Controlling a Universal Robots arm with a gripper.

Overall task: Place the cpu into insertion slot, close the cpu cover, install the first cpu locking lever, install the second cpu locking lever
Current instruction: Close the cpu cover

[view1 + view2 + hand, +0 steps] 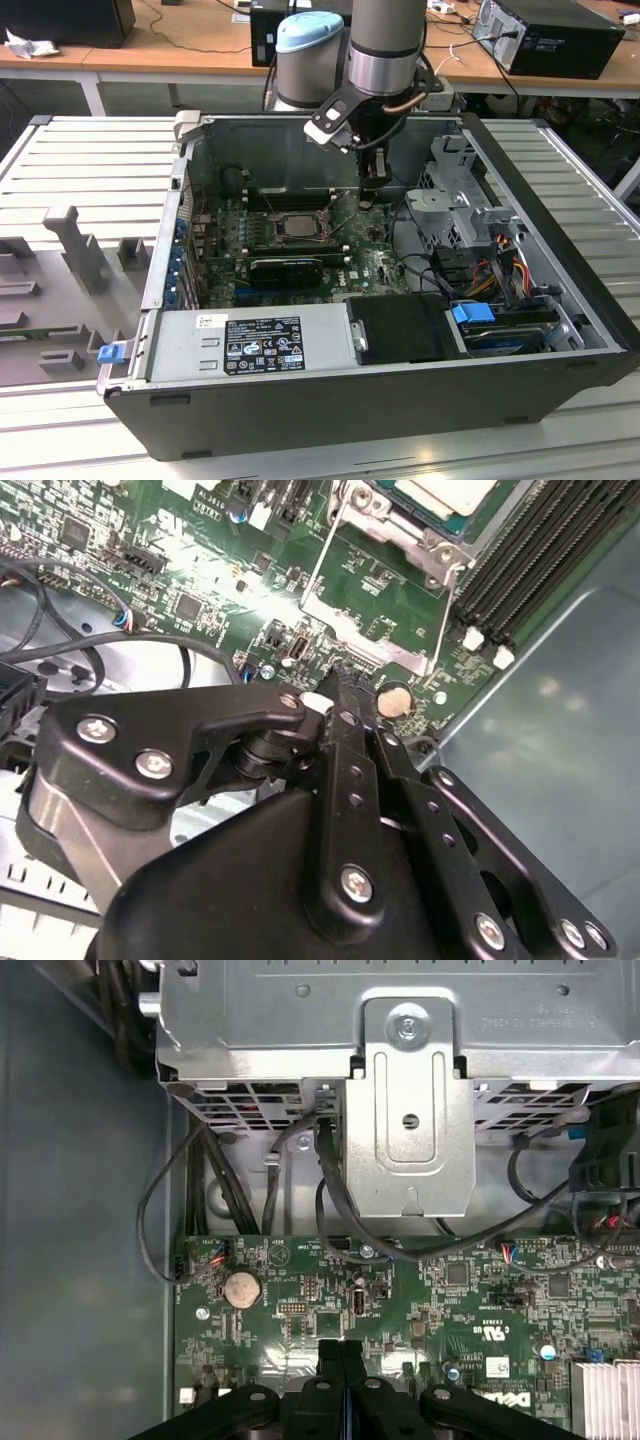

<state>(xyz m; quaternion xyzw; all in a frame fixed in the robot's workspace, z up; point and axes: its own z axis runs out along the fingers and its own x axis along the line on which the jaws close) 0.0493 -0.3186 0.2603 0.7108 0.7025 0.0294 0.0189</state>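
The cpu [297, 226] lies in the insertion slot [272, 229]; jaws nearby are pressed together.

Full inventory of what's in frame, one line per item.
computer case: 1, dark grey, open, lying on the table
table: 1, silver slats, under the case
motherboard: 1, green, on the case floor
cpu: 1, silvery, mid-board
memory slots: several, black, beside the cpu
coin cell: 1, silver, near the board's edge
drive cage: 1, bare metal, past that edge
cables: several, black, cage to board
power supply: 1, silver with a black label, inside the case
clip: 1, blue, case corner at the exterior view's left
fixtures: several, grey, on the table there
arm: 1, grey, above the case
gripper: 1, black, fingers shut and empty, over the board near the coin cell
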